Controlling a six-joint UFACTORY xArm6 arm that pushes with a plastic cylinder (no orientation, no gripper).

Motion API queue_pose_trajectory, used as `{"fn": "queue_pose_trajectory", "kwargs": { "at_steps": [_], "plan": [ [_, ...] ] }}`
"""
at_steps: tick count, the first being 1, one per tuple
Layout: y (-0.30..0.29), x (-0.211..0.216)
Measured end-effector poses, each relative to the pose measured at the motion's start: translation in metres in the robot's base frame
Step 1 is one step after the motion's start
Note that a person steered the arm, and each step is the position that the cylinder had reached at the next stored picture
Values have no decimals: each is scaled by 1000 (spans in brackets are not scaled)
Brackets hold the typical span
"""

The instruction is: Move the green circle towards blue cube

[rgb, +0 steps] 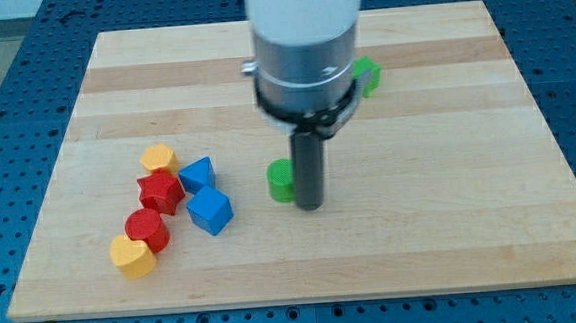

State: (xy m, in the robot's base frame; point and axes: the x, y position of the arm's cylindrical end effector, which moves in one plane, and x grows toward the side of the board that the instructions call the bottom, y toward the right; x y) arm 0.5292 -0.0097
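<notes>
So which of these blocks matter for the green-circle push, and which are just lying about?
Part of the job:
- green circle, touching my tip on its left
- blue cube, further left

Lying about:
- blue block
- red star
- red cylinder
- orange block
- yellow heart
- second green block, behind the arm

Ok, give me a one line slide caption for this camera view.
My tip rests against the view's right side of the green circle, with the blue cube further to the view's left.
</notes>
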Motion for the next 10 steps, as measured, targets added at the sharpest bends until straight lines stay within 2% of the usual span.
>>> {"fn": "queue_pose_trajectory", "kwargs": {
  "at_steps": [1,3,4,5,10],
  "plan": [
    [-7,5],
    [95,-15],
    [123,-50],
    [111,-74],
    [30,-69]
  ]
}}
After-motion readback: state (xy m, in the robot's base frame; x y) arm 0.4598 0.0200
